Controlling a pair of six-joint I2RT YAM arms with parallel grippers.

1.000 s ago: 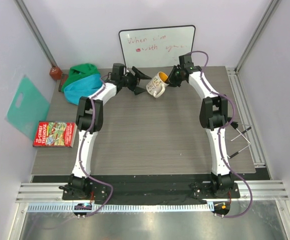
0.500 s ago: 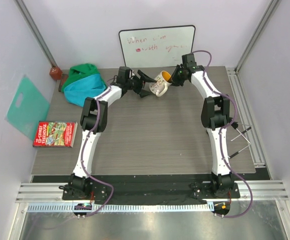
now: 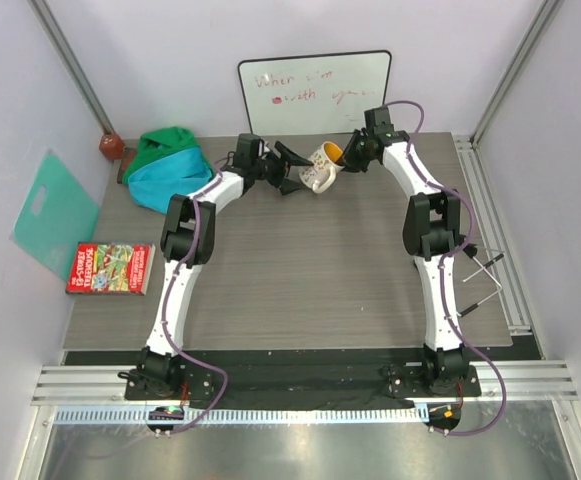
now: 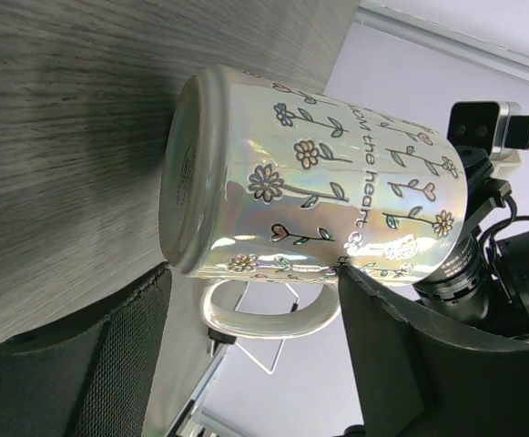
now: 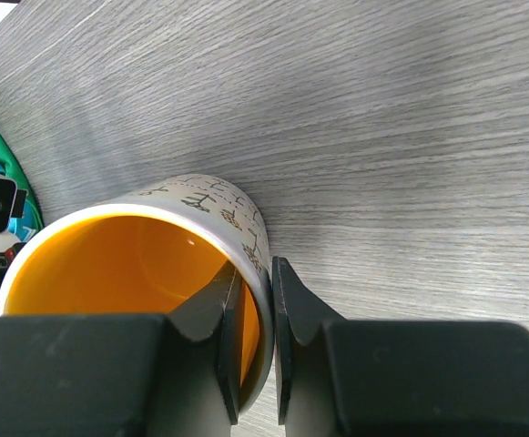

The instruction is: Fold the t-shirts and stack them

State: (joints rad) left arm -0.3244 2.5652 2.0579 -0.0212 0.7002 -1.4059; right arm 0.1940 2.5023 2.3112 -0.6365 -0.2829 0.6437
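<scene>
At the back-left corner of the surface (image 3: 310,260), the 2 t-shirts (image 3: 167,166) lie bunched in 1 heap, green over turquoise. Well to their right a flowered mug (image 3: 319,167) tilts, its rim pinched by the right hand (image 5: 253,300). The left hand (image 3: 292,170) is spread wide around its base, gripping nothing.

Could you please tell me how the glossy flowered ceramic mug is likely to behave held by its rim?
The glossy flowered ceramic mug looks rigid, so probably won't deform. Its shiny glaze may be slippery, and the right gripper pinches only the thin rim, so it could pivot. Being round, it might roll if laid down.
</scene>
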